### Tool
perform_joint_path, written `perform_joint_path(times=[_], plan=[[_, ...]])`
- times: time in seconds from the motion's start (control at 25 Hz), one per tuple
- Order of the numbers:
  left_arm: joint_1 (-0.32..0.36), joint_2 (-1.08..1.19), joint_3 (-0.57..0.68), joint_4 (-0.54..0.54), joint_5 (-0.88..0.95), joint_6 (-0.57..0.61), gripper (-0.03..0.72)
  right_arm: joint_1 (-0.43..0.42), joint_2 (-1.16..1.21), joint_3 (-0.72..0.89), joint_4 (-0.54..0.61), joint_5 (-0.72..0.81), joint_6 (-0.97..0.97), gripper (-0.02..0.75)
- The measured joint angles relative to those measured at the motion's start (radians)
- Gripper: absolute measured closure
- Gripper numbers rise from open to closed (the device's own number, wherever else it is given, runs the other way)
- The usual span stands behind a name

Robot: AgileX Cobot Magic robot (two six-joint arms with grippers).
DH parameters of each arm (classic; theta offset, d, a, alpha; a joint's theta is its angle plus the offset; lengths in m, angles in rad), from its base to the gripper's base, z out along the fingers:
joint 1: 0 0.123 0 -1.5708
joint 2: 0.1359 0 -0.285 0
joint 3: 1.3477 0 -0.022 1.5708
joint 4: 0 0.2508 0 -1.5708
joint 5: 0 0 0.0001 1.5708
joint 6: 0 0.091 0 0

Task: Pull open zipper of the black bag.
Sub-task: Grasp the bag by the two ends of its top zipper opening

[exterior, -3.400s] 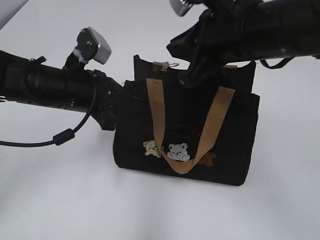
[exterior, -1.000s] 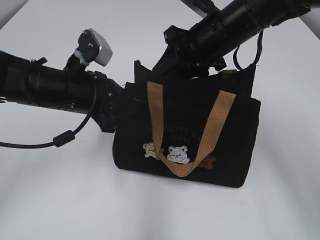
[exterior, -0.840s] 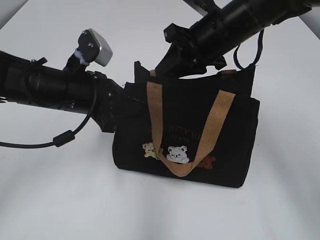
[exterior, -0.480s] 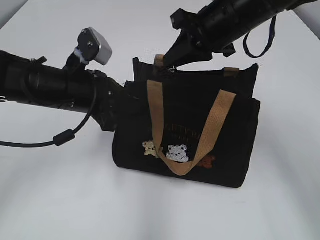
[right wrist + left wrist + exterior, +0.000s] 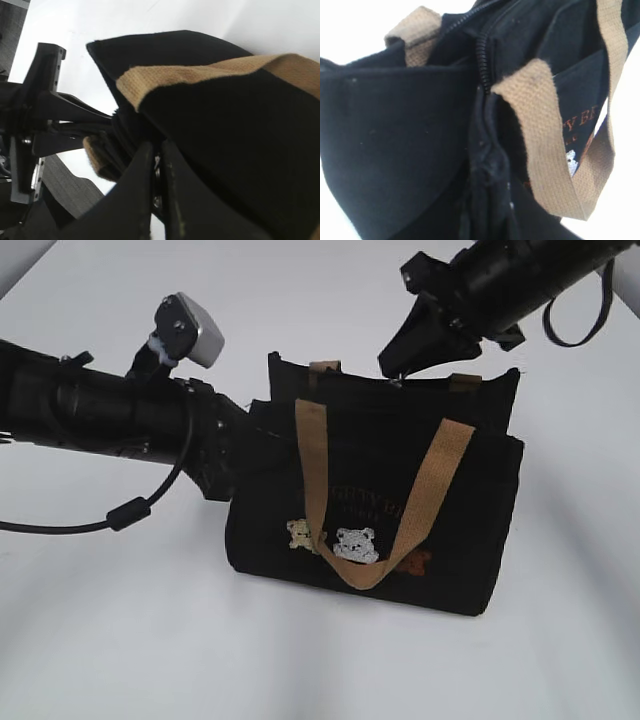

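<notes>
Right gripper (image 5: 398, 375) pinches zipper (image 5: 484, 60); black bag (image 5: 470, 540) lettering unreadable.

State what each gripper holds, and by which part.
The right gripper is shut on the zipper pull, at the top edge of the bag. The left gripper clamps the bag's left end; its jaws are hidden.

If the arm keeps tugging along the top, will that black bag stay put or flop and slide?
The black bag is probably soft: its top edge sags unevenly and the tan handle droops. It looks light, so it would likely slide or tip if the left gripper were not bracing its end. The zipper line may buckle.
</notes>
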Motion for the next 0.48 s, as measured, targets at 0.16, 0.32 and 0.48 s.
perform_joint_path(times=[0.16, 0.32, 0.48], plan=[[0.0, 0.0, 0.0, -0.001, 0.0, 0.0, 0.625, -0.047, -0.054, 0.0, -0.144, 0.044, 0.021, 0.723], [0.0, -0.004, 0.0, -0.001, -0.01, -0.001, 0.625, -0.101, -0.127, 0.0, -0.34, 0.081, 0.081, 0.723], [0.0, -0.005, 0.0, 0.001, -0.017, -0.001, 0.625, -0.105, -0.153, 0.0, -0.38, 0.083, 0.092, 0.713]])
